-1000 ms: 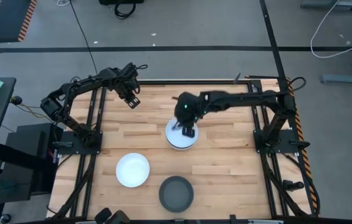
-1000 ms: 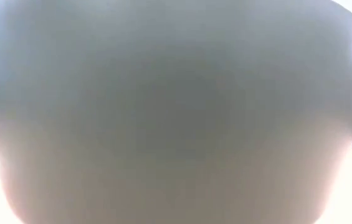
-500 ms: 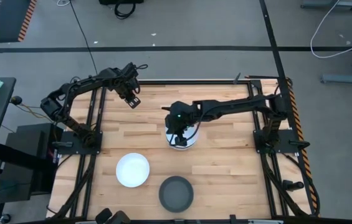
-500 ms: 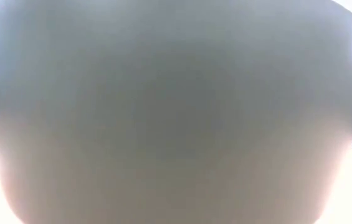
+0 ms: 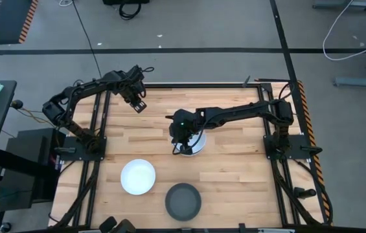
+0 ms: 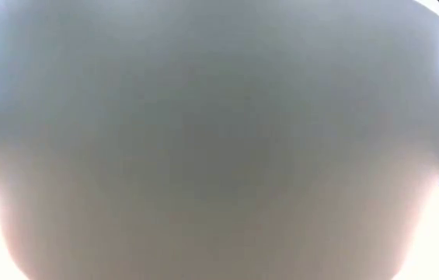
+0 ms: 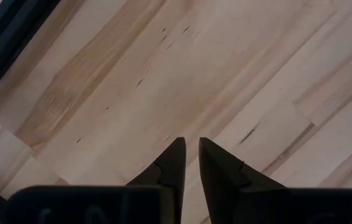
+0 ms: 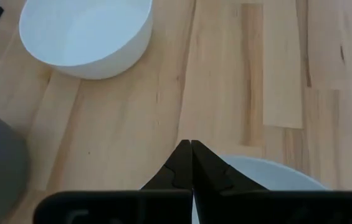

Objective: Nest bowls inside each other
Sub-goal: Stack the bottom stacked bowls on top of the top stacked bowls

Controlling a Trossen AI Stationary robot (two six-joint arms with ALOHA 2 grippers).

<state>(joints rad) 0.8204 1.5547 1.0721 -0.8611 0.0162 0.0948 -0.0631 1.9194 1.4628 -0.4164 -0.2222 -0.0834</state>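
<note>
High view: right gripper [image 5: 181,137] sits over the left edge of the white bowl stack [image 5: 194,144] at centre of the frame, on the wooden table [image 5: 234,162]. In the right wrist view its fingers [image 8: 191,163] are pressed together tip to tip, nothing between them; the stack's pale rim [image 8: 269,173] lies behind the fingers.

Left gripper [image 5: 138,105] hangs at the upper left of the table, well apart from every bowl. Left wrist view: fingertips [image 7: 176,155] stand slightly apart with a narrow gap, only bare planks below.

Single white bowl [image 5: 137,177] lies lower left of the frame. Grey bowl [image 5: 183,201] lies at the lower centre, just to its right, not touching.

Low view: a pale grey rounded surface fills nearly the whole frame; cannot tell which bowl.
</note>
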